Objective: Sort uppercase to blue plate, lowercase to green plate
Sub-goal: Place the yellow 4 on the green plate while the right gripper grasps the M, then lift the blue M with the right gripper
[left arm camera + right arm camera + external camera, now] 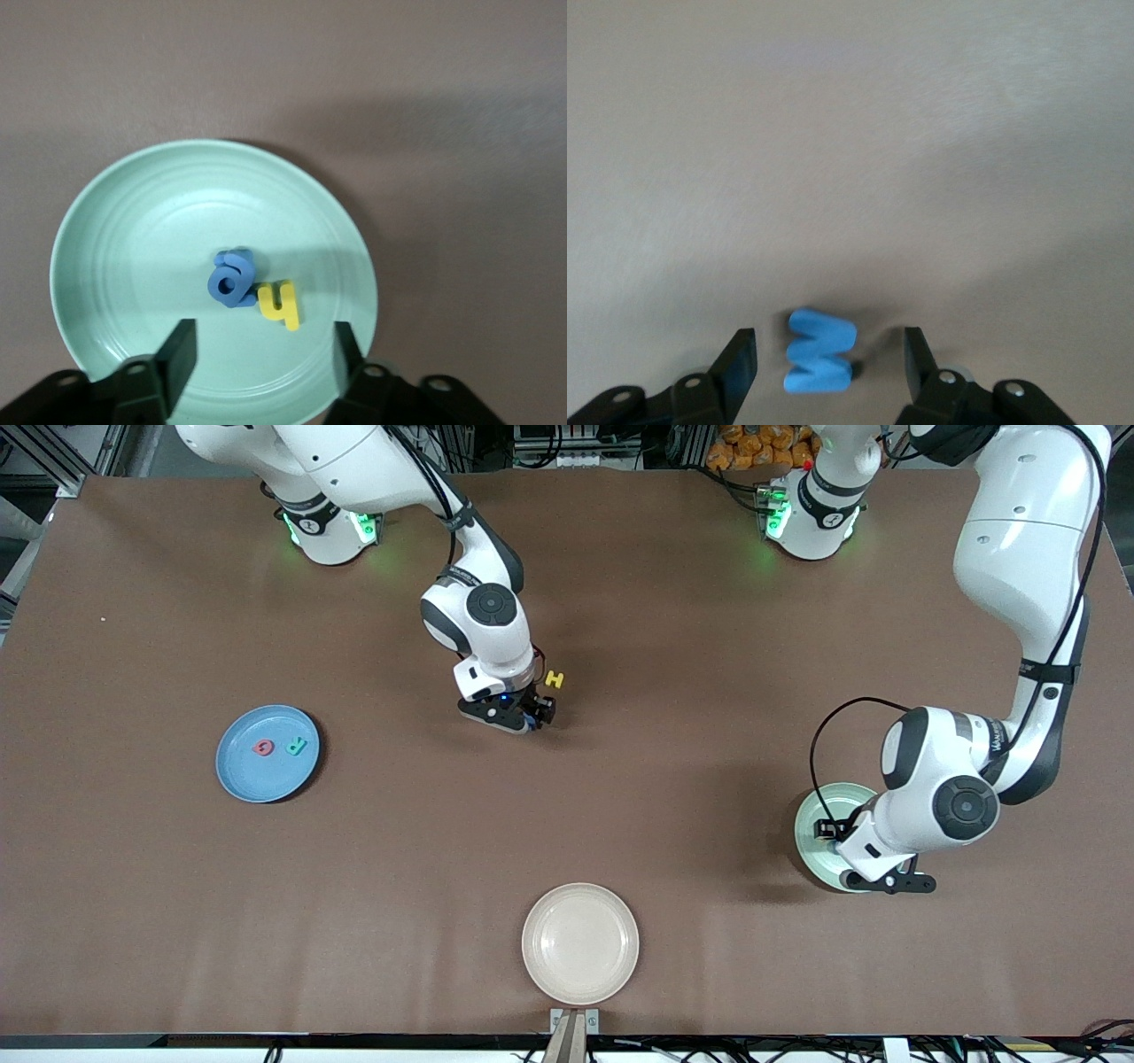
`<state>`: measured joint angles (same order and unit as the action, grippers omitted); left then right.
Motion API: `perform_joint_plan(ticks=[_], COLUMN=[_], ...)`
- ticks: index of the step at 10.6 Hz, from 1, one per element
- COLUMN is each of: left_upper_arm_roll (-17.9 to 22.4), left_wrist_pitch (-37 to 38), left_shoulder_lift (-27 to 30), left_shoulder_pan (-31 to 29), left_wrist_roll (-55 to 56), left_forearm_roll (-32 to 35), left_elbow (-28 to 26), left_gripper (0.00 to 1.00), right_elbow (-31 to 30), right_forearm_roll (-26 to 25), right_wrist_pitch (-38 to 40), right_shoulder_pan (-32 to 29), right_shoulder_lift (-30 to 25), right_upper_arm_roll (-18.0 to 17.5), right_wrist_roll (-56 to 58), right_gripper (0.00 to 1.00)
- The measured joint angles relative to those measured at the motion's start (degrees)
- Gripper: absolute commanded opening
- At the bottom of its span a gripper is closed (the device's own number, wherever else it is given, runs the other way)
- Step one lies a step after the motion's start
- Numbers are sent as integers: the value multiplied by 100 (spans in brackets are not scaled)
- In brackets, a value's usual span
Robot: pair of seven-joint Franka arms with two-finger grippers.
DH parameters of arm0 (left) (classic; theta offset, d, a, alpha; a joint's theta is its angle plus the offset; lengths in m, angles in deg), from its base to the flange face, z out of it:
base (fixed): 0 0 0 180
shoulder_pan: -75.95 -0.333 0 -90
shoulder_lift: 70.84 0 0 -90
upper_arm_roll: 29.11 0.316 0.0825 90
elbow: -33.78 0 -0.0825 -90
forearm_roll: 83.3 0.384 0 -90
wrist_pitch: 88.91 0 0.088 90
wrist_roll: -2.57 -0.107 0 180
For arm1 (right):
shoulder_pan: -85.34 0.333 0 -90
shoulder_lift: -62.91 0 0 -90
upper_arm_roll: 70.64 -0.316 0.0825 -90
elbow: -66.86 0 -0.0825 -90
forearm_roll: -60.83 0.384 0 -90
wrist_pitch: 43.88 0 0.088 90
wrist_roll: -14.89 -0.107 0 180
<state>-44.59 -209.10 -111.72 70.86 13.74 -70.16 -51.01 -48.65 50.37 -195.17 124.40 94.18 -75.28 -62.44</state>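
Observation:
My right gripper (pixel 534 716) is open and low over the table's middle, its fingers on either side of the blue M (pixel 819 351), which lies flat on the table; the front view hides it. The yellow H (pixel 555 679) lies beside that gripper. The blue plate (pixel 241 779) holds the red G-like letter (pixel 262 747) and the teal R (pixel 296 746). My left gripper (pixel 263 354) is open and empty over the green plate (pixel 133 230). The plate holds the blue a-like letter (pixel 233 278), resting on another blue piece, and the yellow h (pixel 280 304). The red w is out of view.
A cream plate (pixel 580 942) sits at the table's edge nearest the front camera, midway along it. The green plate (pixel 819 824) lies toward the left arm's end, mostly under the left arm. The blue plate lies toward the right arm's end.

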Motion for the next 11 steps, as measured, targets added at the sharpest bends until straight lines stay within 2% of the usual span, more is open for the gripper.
perform_joint_plan(ticks=[3, 6, 11], left_upper_arm_roll=[23, 264, 368], left_wrist_pitch=[401, 1180, 1449], left_shoulder_lift=[504, 1182, 1377], left_shoulder_pan=[27, 200, 265], left_wrist_roll=[-3, -3, -3], left_forearm_roll=[-29, -37, -46], left_elbow=[104, 121, 123], left_gripper=[100, 100, 100], right_elbow=[35, 130, 154], right_forearm_roll=[107, 773, 940], right_wrist_pitch=[0, -1, 15], right_shoulder_pan=[-52, -72, -25], right_shoulder_lift=[44, 62, 135], right_upper_arm_roll=[116, 149, 113], right_wrist_roll=[-501, -565, -810], right_gripper=[69, 69, 67])
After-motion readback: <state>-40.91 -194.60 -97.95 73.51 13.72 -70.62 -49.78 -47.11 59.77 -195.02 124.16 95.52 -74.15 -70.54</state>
